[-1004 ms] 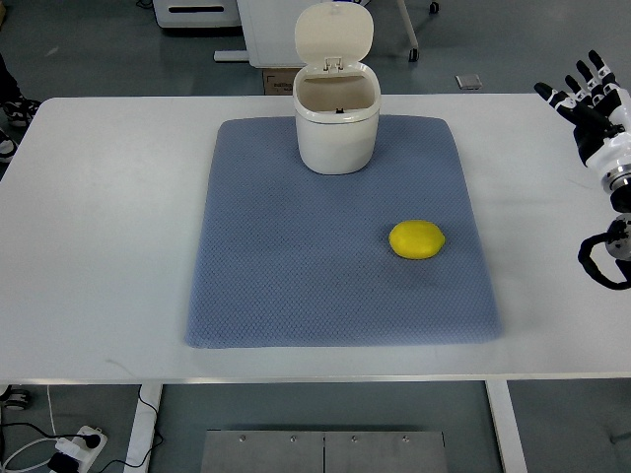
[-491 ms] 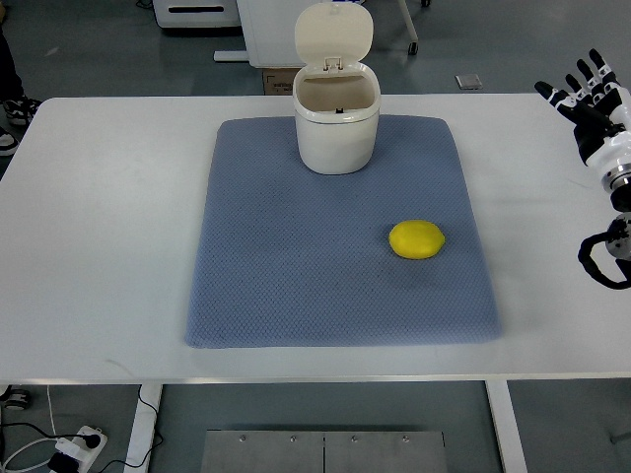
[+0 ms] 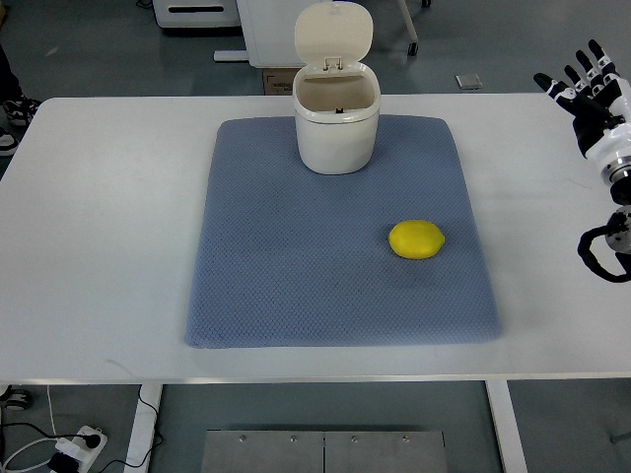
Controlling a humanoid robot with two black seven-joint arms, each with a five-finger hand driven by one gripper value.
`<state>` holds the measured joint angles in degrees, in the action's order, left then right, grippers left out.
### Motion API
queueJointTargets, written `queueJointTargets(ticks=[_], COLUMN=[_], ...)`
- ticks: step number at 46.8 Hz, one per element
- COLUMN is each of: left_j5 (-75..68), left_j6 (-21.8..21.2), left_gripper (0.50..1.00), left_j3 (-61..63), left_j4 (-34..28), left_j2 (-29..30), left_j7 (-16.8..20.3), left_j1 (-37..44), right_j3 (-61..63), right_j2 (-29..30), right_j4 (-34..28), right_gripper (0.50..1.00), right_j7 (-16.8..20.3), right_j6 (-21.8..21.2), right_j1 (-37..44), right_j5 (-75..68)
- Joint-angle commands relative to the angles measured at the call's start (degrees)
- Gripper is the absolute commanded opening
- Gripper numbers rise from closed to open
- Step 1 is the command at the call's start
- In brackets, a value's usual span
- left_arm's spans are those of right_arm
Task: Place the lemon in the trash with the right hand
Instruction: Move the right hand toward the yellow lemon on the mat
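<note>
**Q:** Right hand [image 3: 590, 94] — what's being done with it? Looks parked way off to the side.

**A:** Pretty much. It's held up over the far right edge of the table [image 3: 108, 227], fingers [image 3: 570, 79] spread out and pointing away, nothing gripped. It's kept well apart from everything, so nothing is blocked from the camera and nothing can get bumped. The left hand isn't seen at all.

**Q:** And the lemon?

**A:** The lemon [image 3: 417, 239] is laid on the right half of the blue mat [image 3: 296, 266], toward the near side, untouched. It's put on the side the right arm comes in from, so probably an easy reach is intended. The textured mat is likely there so the round thing isn't allowed to roll off.

**Q:** Trash can ready?

**A:** Yep. The small white trash can [image 3: 337, 123] is stood at the far edge of the mat, about centre, well apart from the lemon. Its lid [image 3: 334, 33] is flipped up and back, so the opening is left clear and no lid work is needed. Judging from all that, the task hasn't really been started: the lemon has to be reached and grasped first, then carried back and left over the opening.
</note>
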<state>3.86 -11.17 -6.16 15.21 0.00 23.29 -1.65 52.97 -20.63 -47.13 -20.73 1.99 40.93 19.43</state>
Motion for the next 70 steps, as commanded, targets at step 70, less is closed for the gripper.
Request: queueJointTargets(ticks=[70], left_j5=[0.0], left_j6=[0.0], left_gripper=[1.0], left_j3=[0.0], left_j4=[0.0], left_j2=[0.0], left_j7=[0.0], left_j1=[0.0], right_j3=[-37.6], right_j2=[-7.4], right_j4=[-2.6], right_gripper=[1.0], right_j7=[-13.5], right_j6=[-17.0], right_j1=[4.4], right_j5=[14.2])
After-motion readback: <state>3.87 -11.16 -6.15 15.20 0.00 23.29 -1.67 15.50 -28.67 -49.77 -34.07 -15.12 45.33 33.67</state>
